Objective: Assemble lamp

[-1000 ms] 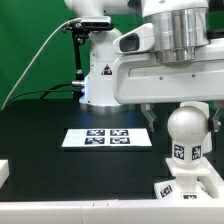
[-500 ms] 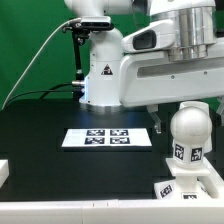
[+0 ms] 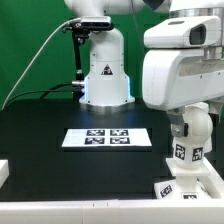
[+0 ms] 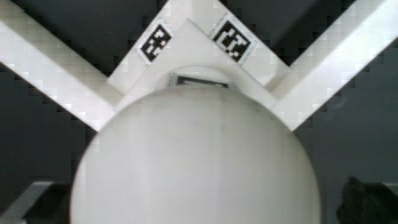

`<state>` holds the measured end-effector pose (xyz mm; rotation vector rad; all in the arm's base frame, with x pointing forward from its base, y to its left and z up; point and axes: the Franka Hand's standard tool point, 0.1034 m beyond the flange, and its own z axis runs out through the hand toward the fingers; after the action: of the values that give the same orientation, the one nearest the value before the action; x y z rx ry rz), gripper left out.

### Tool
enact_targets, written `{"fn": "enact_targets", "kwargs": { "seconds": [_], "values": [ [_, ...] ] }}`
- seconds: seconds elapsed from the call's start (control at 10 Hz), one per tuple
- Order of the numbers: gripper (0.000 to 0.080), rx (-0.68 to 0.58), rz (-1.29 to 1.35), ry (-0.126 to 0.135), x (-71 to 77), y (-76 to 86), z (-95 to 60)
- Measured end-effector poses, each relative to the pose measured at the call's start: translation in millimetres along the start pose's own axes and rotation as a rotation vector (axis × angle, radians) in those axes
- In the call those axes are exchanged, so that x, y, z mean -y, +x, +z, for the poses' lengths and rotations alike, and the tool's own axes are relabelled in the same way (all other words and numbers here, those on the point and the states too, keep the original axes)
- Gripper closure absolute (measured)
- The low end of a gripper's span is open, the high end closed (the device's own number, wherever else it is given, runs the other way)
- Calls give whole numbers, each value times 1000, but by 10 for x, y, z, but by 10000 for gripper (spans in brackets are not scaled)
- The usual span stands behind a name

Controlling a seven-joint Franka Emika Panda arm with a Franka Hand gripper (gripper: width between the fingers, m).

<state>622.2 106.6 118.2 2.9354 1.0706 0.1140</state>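
Observation:
The white round-headed bulb (image 3: 191,133) stands upright on the flat square base (image 3: 178,188) at the exterior view's right, both with square tags. The arm's big white hand (image 3: 183,65) hangs right over the bulb. In the wrist view the bulb (image 4: 199,140) fills the middle, with the base's two tags (image 4: 192,42) beyond it. My gripper (image 4: 199,205) straddles the bulb. A dark finger (image 4: 368,200) shows at each side, with a small gap to the bulb, so it looks open. The shade is partly hidden behind the bulb.
The marker board (image 3: 105,138) lies flat on the black table at mid-scene. The robot's white pedestal (image 3: 104,70) stands behind it. A white object (image 3: 4,172) pokes in at the exterior view's left edge. A green backdrop closes the back.
The arm's hand has swung toward the exterior view's right and now sits directly over the bulb. The bulb and base have not moved.

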Motion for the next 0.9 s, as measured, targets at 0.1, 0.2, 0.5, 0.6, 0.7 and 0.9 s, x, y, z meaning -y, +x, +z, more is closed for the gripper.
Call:
{"fn": "enact_targets", "kwargs": {
  "seconds": [0.1, 0.2, 0.5, 0.6, 0.7, 0.9],
  "values": [
    [100, 1, 1, 0, -6, -7, 4],
    [230, 1, 9, 0, -7, -8, 4],
    [226, 1, 111, 0, -11, -12, 6],
    [226, -18, 254, -4, -29, -1, 8],
    [226, -38, 374, -12, -44, 7, 10],
    [226, -93, 661, -22, -73, 15, 2]
  ]
}}
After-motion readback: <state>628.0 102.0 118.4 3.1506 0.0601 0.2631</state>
